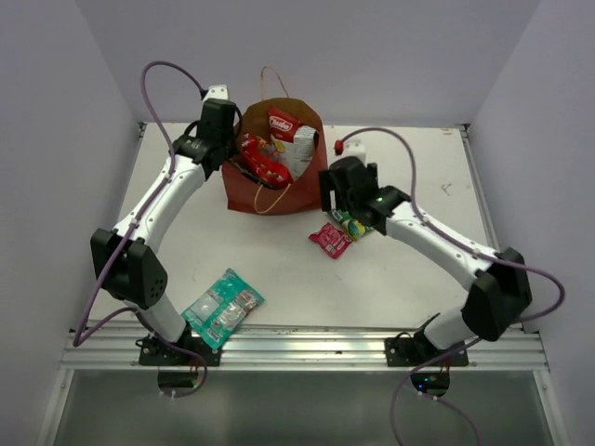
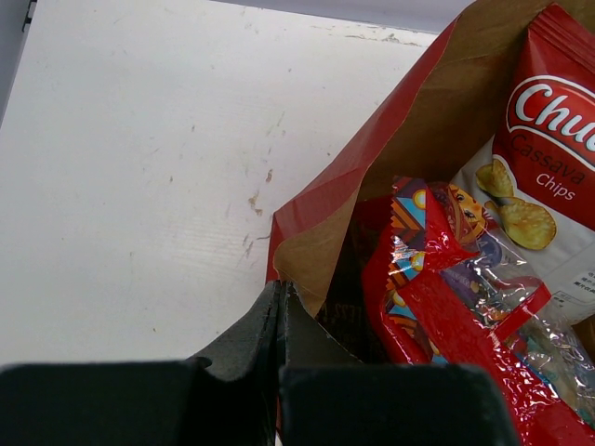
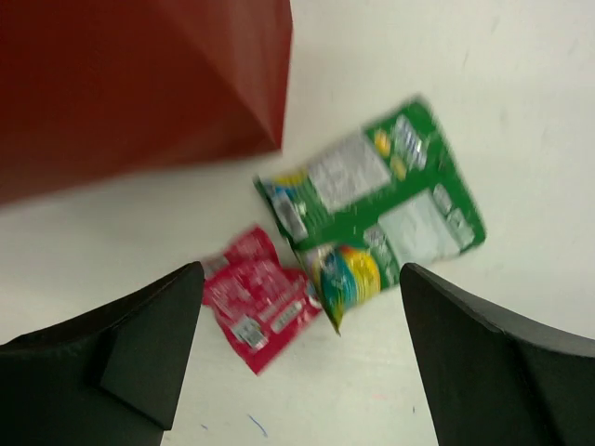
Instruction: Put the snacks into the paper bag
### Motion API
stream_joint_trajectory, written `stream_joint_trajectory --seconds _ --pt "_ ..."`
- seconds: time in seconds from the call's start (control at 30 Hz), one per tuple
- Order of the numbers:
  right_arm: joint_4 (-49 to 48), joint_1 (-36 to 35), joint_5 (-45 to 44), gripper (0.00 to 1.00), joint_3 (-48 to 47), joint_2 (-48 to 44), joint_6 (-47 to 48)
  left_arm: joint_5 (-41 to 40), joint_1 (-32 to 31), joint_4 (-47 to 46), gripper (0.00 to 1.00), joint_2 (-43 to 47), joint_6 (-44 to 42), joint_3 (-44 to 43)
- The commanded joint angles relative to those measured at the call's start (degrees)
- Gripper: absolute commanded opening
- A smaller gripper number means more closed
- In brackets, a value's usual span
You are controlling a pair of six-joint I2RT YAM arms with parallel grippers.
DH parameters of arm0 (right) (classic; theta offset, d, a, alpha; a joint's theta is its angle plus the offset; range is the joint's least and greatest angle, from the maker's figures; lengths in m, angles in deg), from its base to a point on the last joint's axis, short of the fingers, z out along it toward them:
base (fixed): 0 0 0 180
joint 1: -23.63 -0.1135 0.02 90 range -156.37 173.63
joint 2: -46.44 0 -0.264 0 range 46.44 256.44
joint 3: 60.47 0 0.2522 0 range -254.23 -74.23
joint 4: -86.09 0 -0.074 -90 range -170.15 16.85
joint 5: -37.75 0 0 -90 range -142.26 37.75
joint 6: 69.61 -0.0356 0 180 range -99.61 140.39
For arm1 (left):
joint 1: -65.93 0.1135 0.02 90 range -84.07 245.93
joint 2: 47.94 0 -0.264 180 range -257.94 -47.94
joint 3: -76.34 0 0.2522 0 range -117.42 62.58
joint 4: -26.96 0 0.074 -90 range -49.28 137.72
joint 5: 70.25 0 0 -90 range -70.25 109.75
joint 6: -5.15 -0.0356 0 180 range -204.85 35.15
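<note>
Presently the paper bag [image 1: 246, 190] stands upright and open toward the far middle of the surface [image 1: 372, 288]. The left claw [image 2: 283, 307], its fingers pressed together, pinches the bag's left rim. This hold probably keeps the mouth spread and the bag steady while packets are dropped in.

Besides a dark brown packet, two snacks already stand inside, leaning on the bag's walls: the chip bag [image 2: 548, 139], white with a red logo, and the red candy bag [image 2: 446, 316] in front of it.

The right claw [image 3: 299, 274] hangs with its fingers spread wide and nothing between them. It is above the green-white packet [image 3: 381, 204] and the small pink packet [image 3: 256, 302], which lie flat just beside the bag's near right corner. This position suits a descent onto either one. The teal packet [image 1: 223, 307] lies well apart, at the near edge beside the left arm's base.

Limits of view:
- The chip bag is cut off by the frame edge in the left wrist view.
- The bag's depths are in shadow, and a dark brown packet can only just be made out there.
- The right wrist view is blurred, so the print is unreadable.
- The same blur hides whether the green-white packet merely touches the pink one or overlaps it.
- From above, the right claw's body covers part of the green-white packet.
</note>
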State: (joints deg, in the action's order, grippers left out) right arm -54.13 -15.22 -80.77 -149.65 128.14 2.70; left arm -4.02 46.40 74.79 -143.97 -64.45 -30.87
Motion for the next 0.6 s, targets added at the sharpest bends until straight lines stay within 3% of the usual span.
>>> stream_joint_trajectory --seconds 0.0,0.57 --pt "-2.72 0.18 1.61 0.91 7.12 3.81 -5.68 0.39 0.19 -0.75 0.0 -0.48 -0.28 -1.56" --pt "-11.52 6.94 6.28 0.86 13.02 19.11 -8.32 -0.14 0.19 -0.84 0.0 0.67 -1.24 -0.86"
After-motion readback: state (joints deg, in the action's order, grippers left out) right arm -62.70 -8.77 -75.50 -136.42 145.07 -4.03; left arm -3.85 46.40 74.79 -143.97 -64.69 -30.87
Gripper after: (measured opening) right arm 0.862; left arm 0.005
